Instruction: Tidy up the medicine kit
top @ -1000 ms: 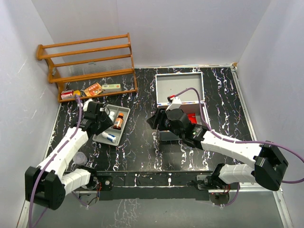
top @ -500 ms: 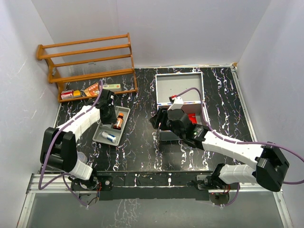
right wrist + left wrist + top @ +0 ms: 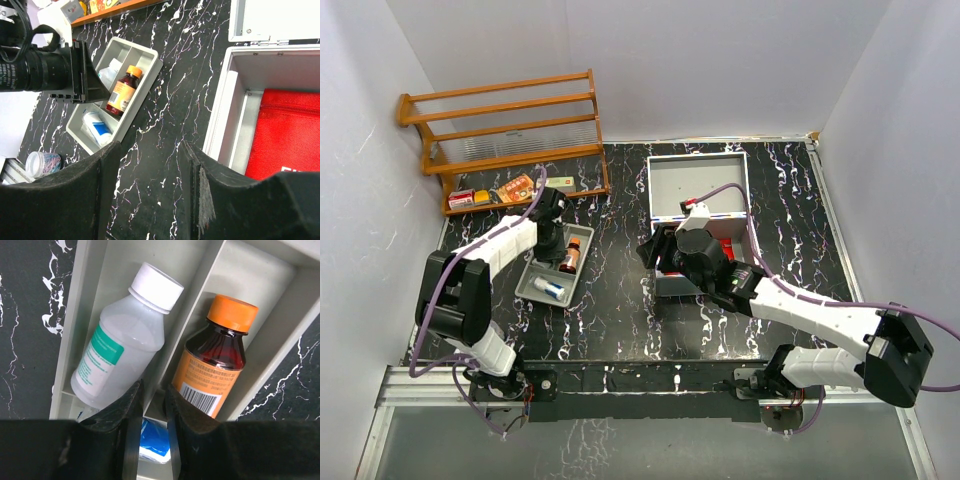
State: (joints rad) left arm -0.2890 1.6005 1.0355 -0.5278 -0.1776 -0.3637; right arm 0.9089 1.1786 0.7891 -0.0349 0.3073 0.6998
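Note:
The medicine kit [image 3: 698, 190] lies open at the back centre, its lid flat and a red pouch [image 3: 290, 135] in its base [image 3: 235, 115]. Left of it is a grey divided tray [image 3: 525, 290] holding a white bottle [image 3: 125, 345], an amber bottle with an orange cap [image 3: 215, 365] and a blue packet [image 3: 152, 437]. My left gripper [image 3: 153, 390] reaches down into the tray's far end [image 3: 552, 243], its jaws narrowed on the tray's divider between the two bottles. My right gripper [image 3: 150, 150] hangs open over the black table between tray and kit [image 3: 652, 255], with nothing in it.
A wooden rack [image 3: 505, 130] stands at the back left with small boxes [image 3: 517, 188] on its bottom shelf. A clear plastic cup [image 3: 42, 162] sits near the table's front left corner. White walls close in on three sides.
My left arm has turned and lowered into the tray's far end, and its jaws have narrowed. The right arm has shifted only slightly.

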